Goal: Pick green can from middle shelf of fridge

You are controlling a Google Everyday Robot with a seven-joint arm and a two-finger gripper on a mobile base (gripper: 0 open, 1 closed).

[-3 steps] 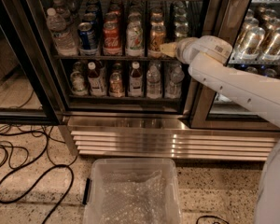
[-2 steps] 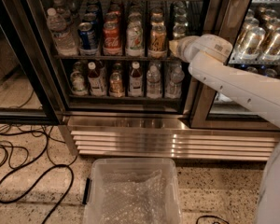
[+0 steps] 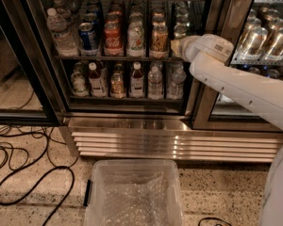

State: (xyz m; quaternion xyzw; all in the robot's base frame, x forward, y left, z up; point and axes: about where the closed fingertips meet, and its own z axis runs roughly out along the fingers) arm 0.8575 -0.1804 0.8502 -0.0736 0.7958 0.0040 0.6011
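Camera view of the fridge (image 3: 132, 138), with the gripper (image 3: 175, 48) held at the right end of the middle shelf (image 3: 108, 58), just beside the orange-gold can (image 3: 159, 39). A second earlier its tip was laid close against the front of that can; it is now seen drawn back slightly to the right, and no can on the shelf is displaced. Whether the claw is apart or together cannot be told. The green can (image 3: 136, 36) is found upright in its lane, between the red cola can (image 3: 112, 36) and the orange-gold can, and is untouched. The retreat is judged a correction: the approach was aimed one lane too far right, and the grasp is now begun
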